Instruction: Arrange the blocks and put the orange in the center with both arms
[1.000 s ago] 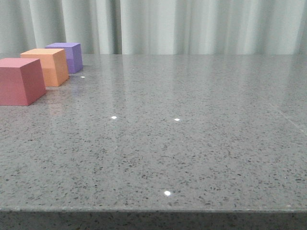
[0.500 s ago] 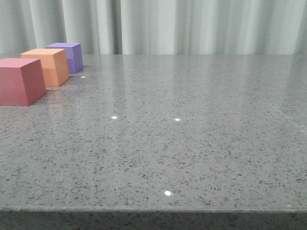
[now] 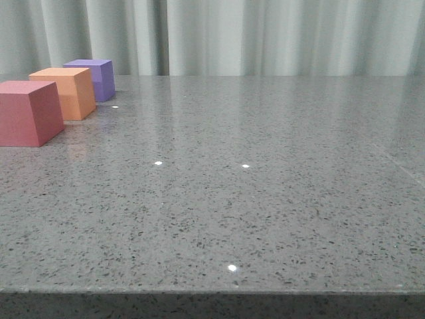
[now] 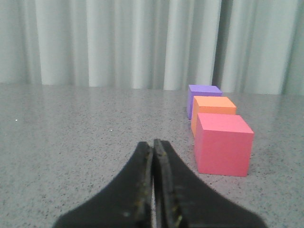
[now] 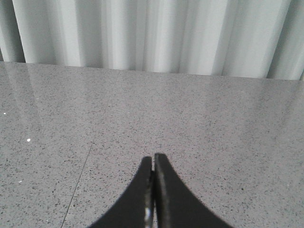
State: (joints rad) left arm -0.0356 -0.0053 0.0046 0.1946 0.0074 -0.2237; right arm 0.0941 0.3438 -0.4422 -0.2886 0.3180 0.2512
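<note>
The red cube (image 3: 28,113), orange cube (image 3: 66,92) and purple cube (image 3: 94,78) stand in a row at the table's (image 3: 265,199) far left, orange between the others. The left gripper (image 4: 153,156) and right gripper (image 5: 153,164) are both closed and empty. The arranging looks done; staying still seems next.

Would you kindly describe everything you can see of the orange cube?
The orange cube is a plain matte block with sharp edges and a lighter top face. It sits upright on the grey speckled table, at the far left, in the middle of a row: the red-pink cube is nearer the robot, the purple cube behind. Whether it touches either neighbour cannot be told. No gripper touches it.
</note>
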